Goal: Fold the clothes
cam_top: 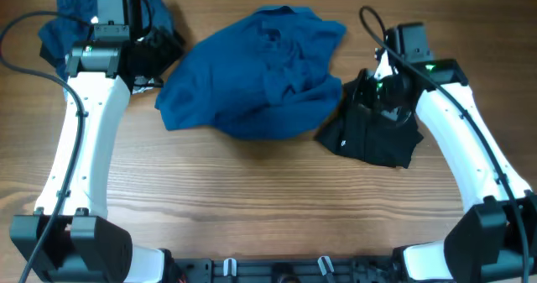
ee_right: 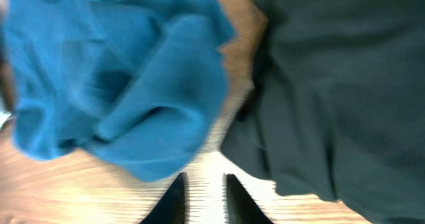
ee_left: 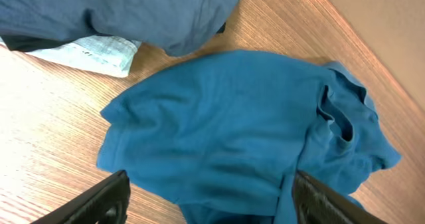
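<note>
- While no fold is yet begun, I log the left pincer (ee_left: 211,207) wide open and empty, hovering by the blue shirt (cam_top: 252,81), which lies crumpled at the middle of the bench (cam_top: 252,207).
- Next move, I judge: grip a hem and spread the shirt flat.
- Right pincer (ee_right: 204,199): jaws nearly together, holding nothing, beside the black garment (cam_top: 377,136).
- Only the left wrist view clearly shows a pale garment (ee_left: 93,51) under navy cloth (ee_left: 133,11).

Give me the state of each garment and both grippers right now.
Blue shirt: crumpled, unfolded, in the middle.
Black garment: rumpled, unfolded, right of the shirt.
Navy garment: bunched in a heap, far left.
Pale garment: partly buried under the navy one.
Left gripper: open, empty, over the blue shirt.
Right gripper: almost shut, empty; view blurred.
</note>
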{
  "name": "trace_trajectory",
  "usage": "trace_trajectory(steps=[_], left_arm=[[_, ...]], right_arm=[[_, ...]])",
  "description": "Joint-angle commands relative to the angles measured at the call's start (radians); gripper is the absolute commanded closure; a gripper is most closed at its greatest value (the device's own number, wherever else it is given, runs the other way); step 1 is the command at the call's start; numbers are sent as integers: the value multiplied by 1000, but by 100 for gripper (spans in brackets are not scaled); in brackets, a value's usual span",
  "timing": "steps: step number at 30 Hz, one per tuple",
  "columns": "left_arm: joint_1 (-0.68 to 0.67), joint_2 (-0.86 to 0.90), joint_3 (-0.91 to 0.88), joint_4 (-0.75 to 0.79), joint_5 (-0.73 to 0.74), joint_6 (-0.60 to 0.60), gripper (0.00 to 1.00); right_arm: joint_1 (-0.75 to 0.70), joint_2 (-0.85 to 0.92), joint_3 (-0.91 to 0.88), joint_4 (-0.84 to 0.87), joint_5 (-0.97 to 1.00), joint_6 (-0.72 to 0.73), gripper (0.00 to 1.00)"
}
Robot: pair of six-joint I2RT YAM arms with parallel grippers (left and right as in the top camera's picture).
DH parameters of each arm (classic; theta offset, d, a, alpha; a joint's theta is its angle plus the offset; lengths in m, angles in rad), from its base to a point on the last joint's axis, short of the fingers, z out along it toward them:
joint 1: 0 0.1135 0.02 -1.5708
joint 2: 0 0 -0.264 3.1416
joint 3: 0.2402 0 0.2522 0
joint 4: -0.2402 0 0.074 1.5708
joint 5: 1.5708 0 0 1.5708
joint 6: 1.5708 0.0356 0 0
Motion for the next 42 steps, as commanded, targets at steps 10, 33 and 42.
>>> trace_trajectory(steps=[10,33,42], left_arm=[[1,-19,10,-10,5,12,12],[1,-19,10,-50,10,16,6],[2,-11,-16,-139,24,-31,4]], right_arm=[[-5,248,-120,117,93,-93,96],[-743,303,146,-210,293,-34,77],[-508,107,206,-240,-422,-486,0]])
